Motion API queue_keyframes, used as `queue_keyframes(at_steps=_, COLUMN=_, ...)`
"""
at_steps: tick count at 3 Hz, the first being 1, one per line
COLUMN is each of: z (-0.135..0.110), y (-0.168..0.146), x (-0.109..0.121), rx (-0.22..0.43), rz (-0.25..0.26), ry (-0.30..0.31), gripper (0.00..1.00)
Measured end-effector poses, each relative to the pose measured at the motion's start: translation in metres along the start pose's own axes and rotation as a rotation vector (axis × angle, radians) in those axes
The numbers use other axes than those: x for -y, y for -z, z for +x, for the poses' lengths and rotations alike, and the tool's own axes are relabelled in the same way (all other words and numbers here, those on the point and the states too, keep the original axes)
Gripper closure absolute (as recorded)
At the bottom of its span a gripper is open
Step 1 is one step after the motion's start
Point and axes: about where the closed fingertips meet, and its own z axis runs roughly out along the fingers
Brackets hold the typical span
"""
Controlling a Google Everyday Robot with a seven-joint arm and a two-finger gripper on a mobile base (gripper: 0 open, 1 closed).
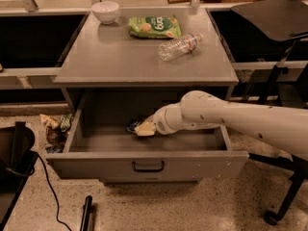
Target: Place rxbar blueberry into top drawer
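Rxbar blueberry is the job: counter above, top drawer standing open beneath, claw reaching inside, the bar at its tip, low in the drawer. Whether the claw grips it, I cannot tell; if so, withdrawing unreleased would likely drag it out.

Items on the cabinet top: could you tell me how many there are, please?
3: white bowl back left, green snack bag back centre, plastic bottle right. Gripper is inside the top drawer.

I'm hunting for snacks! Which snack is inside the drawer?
The dark blue rxbar blueberry, at the end effector in the top drawer; the green snack bag lies on the cabinet top.
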Motion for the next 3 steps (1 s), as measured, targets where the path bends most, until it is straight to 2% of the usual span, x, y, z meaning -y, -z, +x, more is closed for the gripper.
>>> queue_keyframes(at_steps=1, z=0.001, y=0.004, x=0.004, rx=-0.022, rz=0.014, ry=0.0, gripper=0.81)
queue_keyframes(at_steps=3, z=0.0, y=0.025, x=0.006, rx=-0.051, rz=0.058, ry=0.021, gripper=0.34)
